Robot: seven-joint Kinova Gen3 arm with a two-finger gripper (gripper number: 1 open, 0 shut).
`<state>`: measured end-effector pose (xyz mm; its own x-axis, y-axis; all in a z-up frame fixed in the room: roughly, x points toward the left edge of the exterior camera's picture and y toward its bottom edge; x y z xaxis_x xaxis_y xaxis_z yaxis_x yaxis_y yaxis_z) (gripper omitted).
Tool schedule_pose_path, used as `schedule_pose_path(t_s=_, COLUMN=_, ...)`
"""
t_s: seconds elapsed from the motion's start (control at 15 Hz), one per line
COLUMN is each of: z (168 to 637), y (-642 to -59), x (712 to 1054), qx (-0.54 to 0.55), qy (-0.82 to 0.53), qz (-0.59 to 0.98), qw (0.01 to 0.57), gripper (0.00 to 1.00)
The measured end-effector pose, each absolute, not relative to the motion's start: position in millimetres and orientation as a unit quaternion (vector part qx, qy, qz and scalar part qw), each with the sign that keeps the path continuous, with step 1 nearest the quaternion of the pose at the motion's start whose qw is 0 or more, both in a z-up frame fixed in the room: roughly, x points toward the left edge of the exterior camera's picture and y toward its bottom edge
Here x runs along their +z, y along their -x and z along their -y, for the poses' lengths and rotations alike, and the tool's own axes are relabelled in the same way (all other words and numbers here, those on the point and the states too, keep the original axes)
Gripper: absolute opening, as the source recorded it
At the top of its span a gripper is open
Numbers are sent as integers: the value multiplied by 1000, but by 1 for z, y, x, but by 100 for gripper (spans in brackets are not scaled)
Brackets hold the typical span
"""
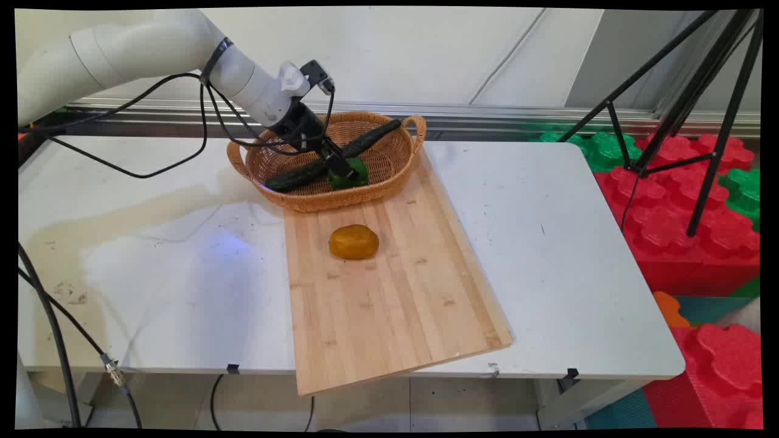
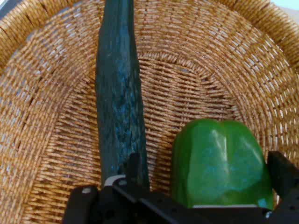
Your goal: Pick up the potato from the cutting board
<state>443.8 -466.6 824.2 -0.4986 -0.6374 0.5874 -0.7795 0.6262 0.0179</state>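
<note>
Basket [image 1: 377, 176] holds hand [image 1: 344, 173] straddling green pepper [image 2: 219, 163].

Basket: a woven wicker basket [image 2: 51, 116] fills the view, its rim curving across the top corners.
Cucumber: a long dark green cucumber [image 2: 119, 93] lies on the basket floor, running from the top edge down to the gripper's linkage.
Pepper: a glossy green bell pepper [image 2: 219, 163] sits just beside the cucumber, low on the right.
Gripper: the black gripper [image 2: 201, 179] rises from the bottom edge, one finger [image 2: 133, 168] against the cucumber's lower end, the other [image 2: 280, 172] at the pepper's far side; the pepper stands between them.
</note>
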Motion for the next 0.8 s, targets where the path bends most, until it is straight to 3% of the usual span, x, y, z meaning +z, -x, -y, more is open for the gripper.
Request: schedule_pose_path(t_s=0.8, z=444, y=-456, x=865, qx=143, qy=-414, qz=841, qw=316, gripper=100)
